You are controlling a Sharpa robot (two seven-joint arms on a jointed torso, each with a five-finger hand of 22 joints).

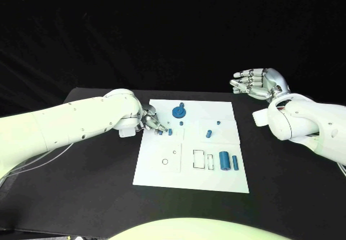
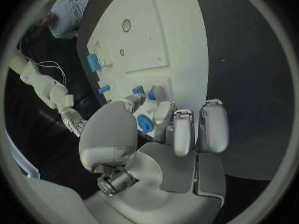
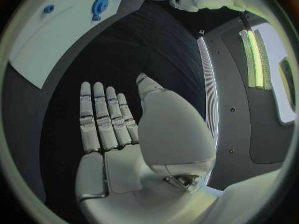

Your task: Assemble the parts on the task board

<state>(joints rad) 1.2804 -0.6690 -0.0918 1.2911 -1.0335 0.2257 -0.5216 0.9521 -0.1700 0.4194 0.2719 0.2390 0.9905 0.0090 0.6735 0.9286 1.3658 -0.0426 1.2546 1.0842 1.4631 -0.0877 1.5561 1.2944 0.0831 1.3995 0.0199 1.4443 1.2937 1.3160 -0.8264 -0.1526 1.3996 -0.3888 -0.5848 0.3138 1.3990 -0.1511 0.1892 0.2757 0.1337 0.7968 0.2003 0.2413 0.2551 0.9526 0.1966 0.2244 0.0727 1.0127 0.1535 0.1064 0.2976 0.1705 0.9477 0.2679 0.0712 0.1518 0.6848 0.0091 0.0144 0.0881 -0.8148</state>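
Left hand [image 2: 156, 134] fingers [image 2: 163, 115] curl above a small blue part [image 2: 144, 123] on the task board [image 2: 162, 40]; right hand [image 1: 258, 82] hangs spread, empty.

The task board [image 1: 191, 172] is presenting as smooth, matt white sheet. The parts [image 1: 225, 160] are showing as blue, plastic-looking pieces with a slight sheen. The table [image 1: 86, 195] is appearing matt black. The left hand [image 2: 163, 134] and right hand [image 3: 134, 134] are gleaming like satin silver metal.

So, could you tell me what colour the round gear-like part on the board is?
Blue; the gear-like part shows best in the head view.
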